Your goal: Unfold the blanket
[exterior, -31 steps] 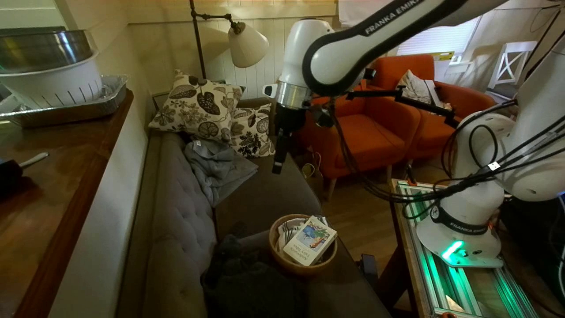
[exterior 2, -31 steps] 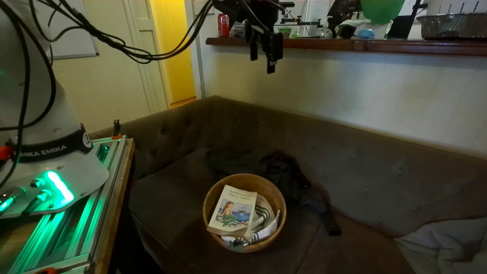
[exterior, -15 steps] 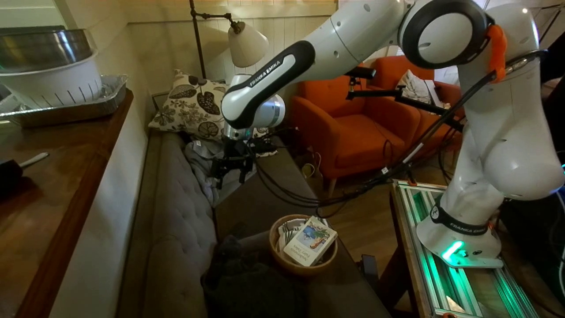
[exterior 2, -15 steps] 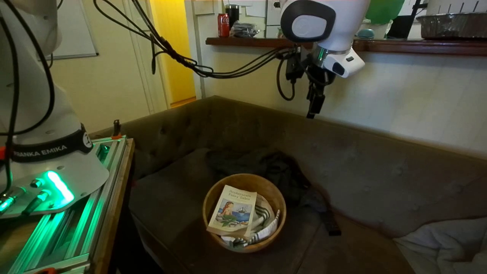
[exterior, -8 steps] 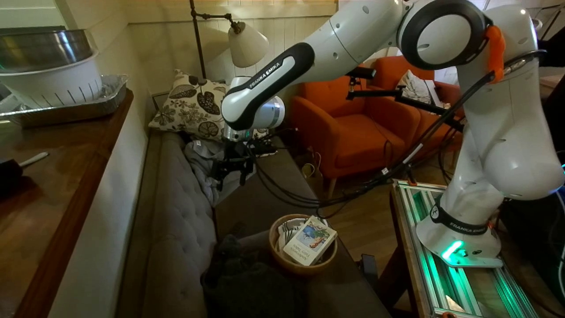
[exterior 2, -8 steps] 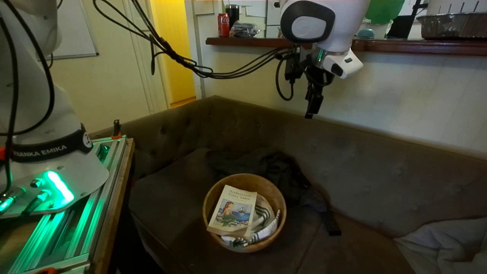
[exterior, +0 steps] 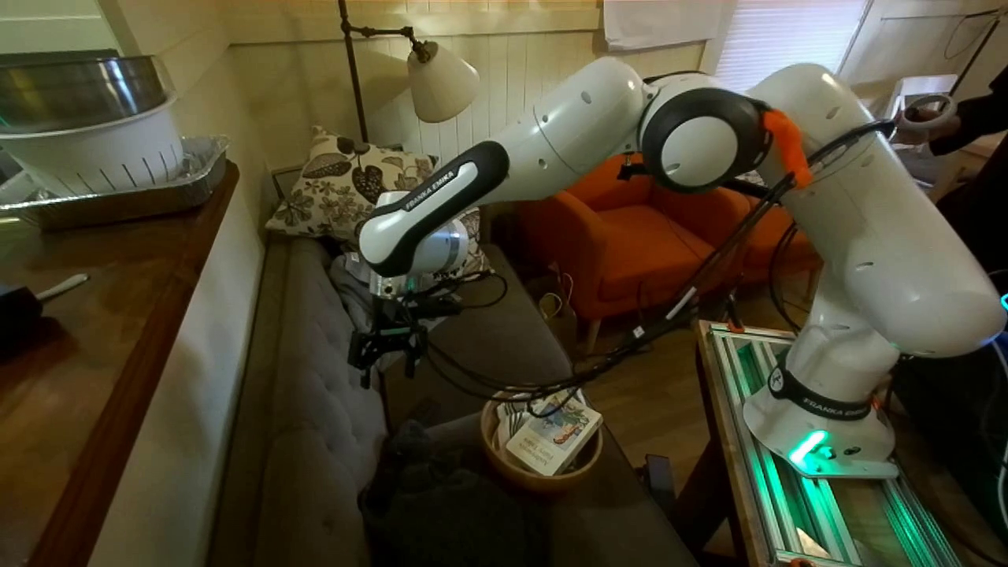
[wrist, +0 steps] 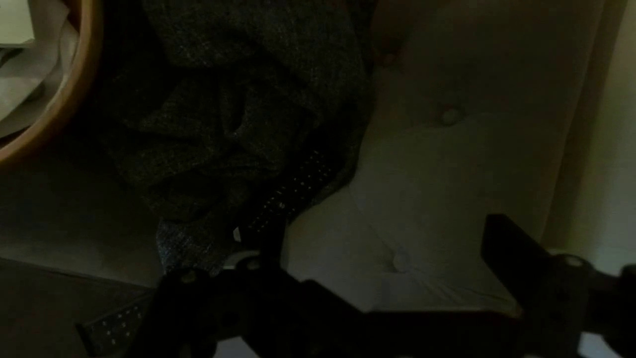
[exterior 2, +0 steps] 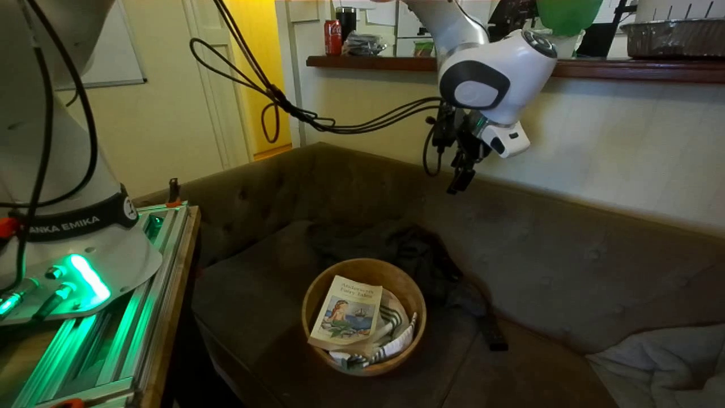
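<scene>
The blanket (wrist: 238,109) lies bunched on the sofa seat (exterior: 472,346), its folds heaped between the wooden bowl (exterior 2: 396,277) and the backrest (exterior 2: 538,266). Along the backrest its edge shows clearly in the wrist view, dark against the paler fabric, with a remote (wrist: 288,196) lying among its folds there. On the bowl's side the edge sinks into shadow, and whether blanket and bowl touch is too dark to tell. A second remote (wrist: 114,323) rests on the seat near the blanket's end.

The end effector (wrist: 385,231) hangs near the backrest, above the blanket and apart from it, its fingers (wrist: 502,238) spread wide, with backrest showing between them.

The bowl takes up the room toward the seat's front edge; the book (exterior 2: 346,314) in it juts over the rim, beside a striped cloth (exterior 2: 396,340). From the second remote, a bare stretch of seat runs to the grey-blue cloth (exterior 2: 662,362) by the patterned pillows (exterior: 346,189). Behind the backrest the counter (exterior: 118,331) stands higher, its long edge running alongside. In an exterior view the cables (exterior: 654,327) cross in front of the bowl; whether they touch it, I cannot tell.
</scene>
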`<action>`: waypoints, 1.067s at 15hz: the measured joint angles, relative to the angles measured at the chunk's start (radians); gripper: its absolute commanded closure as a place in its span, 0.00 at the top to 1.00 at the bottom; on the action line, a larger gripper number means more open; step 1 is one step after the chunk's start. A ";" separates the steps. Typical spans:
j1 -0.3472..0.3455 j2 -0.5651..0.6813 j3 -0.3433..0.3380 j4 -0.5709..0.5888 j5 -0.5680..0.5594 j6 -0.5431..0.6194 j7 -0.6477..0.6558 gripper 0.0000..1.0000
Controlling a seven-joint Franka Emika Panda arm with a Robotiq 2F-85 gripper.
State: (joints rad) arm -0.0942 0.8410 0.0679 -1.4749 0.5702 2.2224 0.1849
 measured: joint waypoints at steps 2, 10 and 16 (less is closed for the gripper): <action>-0.001 0.090 0.010 0.094 0.004 -0.032 0.063 1.00; -0.027 0.363 0.029 0.339 0.048 -0.091 0.266 1.00; -0.055 0.463 0.038 0.470 0.052 -0.163 0.278 1.00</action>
State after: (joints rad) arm -0.1492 1.3042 0.1056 -1.0054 0.6218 2.0591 0.4633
